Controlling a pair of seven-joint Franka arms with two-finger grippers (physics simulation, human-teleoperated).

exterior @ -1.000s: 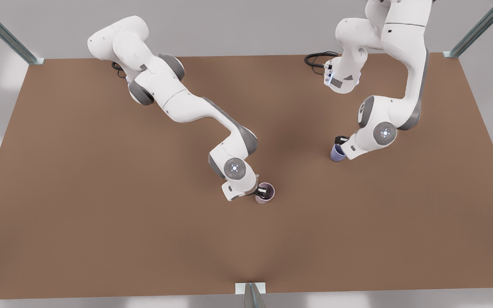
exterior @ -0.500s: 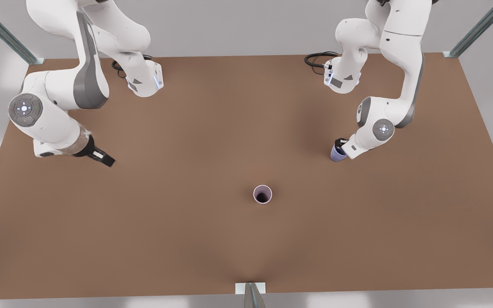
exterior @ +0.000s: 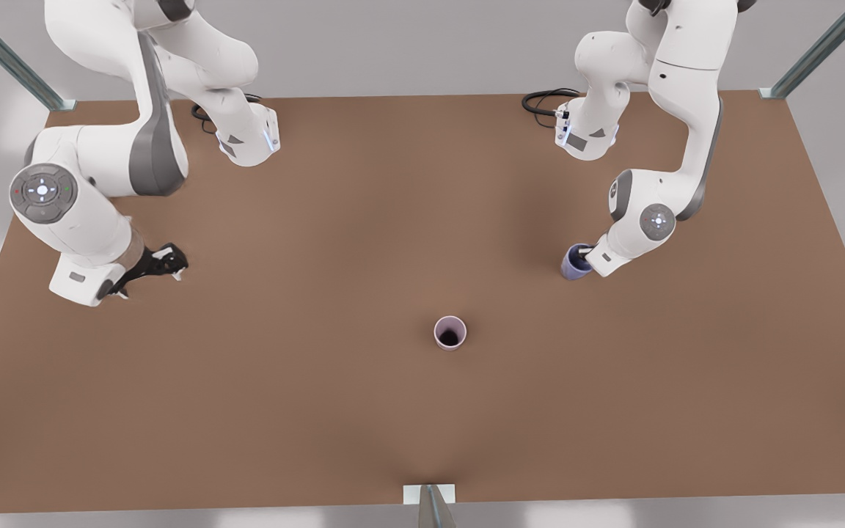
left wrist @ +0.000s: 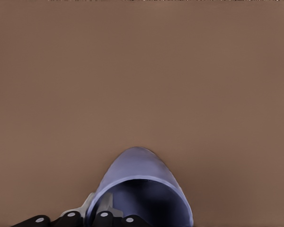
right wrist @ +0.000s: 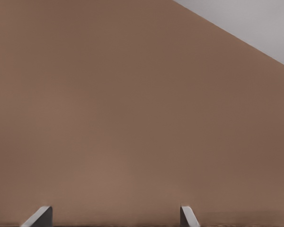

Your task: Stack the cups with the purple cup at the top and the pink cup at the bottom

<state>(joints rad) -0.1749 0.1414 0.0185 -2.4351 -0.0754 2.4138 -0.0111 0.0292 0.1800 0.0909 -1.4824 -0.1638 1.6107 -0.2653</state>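
The pink cup [exterior: 450,333] stands upright and alone near the middle of the brown table [exterior: 320,411], its dark inside facing up. The purple cup [exterior: 575,262] is at the front view's right, tilted, with my left gripper [exterior: 585,253] shut on its wall. In the left wrist view the purple cup [left wrist: 142,184] sits right at my left gripper [left wrist: 102,220], one finger inside the rim. My right gripper [exterior: 166,262] hangs open far off at the front view's left, over bare table. Its two fingertips [right wrist: 189,216] stand wide apart in the right wrist view.
Black cables [exterior: 543,99] lie by the arm base at the back right. Metal frame posts [exterior: 4,55] rise at the back corners. A small bracket [exterior: 430,499] sits at the middle of the front edge. Open table lies between the two cups.
My right gripper let go of the pink cup and swung away to the front view's left, then turned in place. My left gripper with the purple cup shifted slightly leftward.
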